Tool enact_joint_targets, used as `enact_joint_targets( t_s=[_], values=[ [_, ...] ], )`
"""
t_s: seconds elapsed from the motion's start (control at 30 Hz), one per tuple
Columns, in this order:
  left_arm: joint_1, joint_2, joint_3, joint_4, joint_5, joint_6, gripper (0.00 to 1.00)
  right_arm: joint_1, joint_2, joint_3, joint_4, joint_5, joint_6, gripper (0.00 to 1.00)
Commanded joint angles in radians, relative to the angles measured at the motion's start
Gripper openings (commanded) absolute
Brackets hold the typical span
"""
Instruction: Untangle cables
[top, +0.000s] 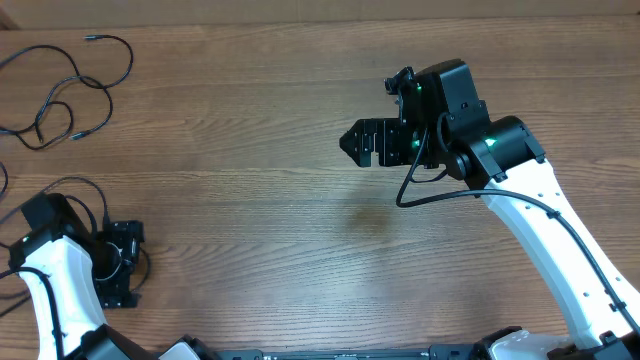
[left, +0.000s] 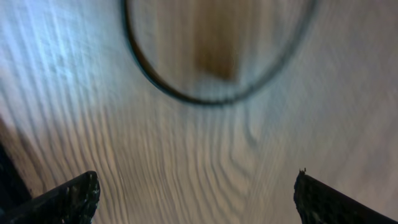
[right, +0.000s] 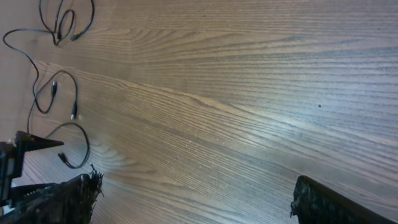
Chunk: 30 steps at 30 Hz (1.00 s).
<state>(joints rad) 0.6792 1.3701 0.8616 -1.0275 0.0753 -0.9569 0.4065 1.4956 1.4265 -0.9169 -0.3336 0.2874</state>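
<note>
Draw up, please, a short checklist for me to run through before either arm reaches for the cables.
1. Left pincer open, holding nothing: ok.
2. Right pincer open, holding nothing: ok.
3. Cables wholly inside the overhead view: not ok, they run off the left edge.
4. Left wrist view sharp: not ok, blurred.
5. Where the cables are knotted: cannot tell.

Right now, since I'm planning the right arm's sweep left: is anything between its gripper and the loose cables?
Nothing visible does. Only bare wooden table lies between the open right gripper and the cables in the far left corner.
</note>
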Motion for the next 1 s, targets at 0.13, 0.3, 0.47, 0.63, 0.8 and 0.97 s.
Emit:
enact_joint_targets(
  t_s=[0.13,0.3,0.47,0.63,0.8,0.97],
  values=[
    [-0.004,0.042,-0.025,0.068,-0.193,-0.18,0.94,-0.001,-0.003,0.001,-0.01,0.0,0.003,1.0],
    [0.01,0.092,-0.025,0.092,-0.212,-0.189,0.83,-0.001,-0.003,0.001,-0.014,0.0,0.004,1.0],
    [0.037,0.164,-0.025,0.089,-0.213,-0.193,0.83,-0.001,-0.003,0.001,-0.013,0.0,0.004,1.0],
    [0.077,0.225,-0.025,0.099,-0.221,-0.192,0.77,-0.001,-0.003,0.001,-0.013,0.0,0.004,1.0],
    [0.11,0.238,-0.025,0.132,-0.237,-0.191,0.74,-0.001,-0.003,0.001,-0.013,0.0,0.004,1.0],
    [0.115,0.238,-0.025,0.19,-0.259,-0.145,0.68,-0.001,-0.003,0.001,-0.013,0.0,0.004,1.0]
  ],
)
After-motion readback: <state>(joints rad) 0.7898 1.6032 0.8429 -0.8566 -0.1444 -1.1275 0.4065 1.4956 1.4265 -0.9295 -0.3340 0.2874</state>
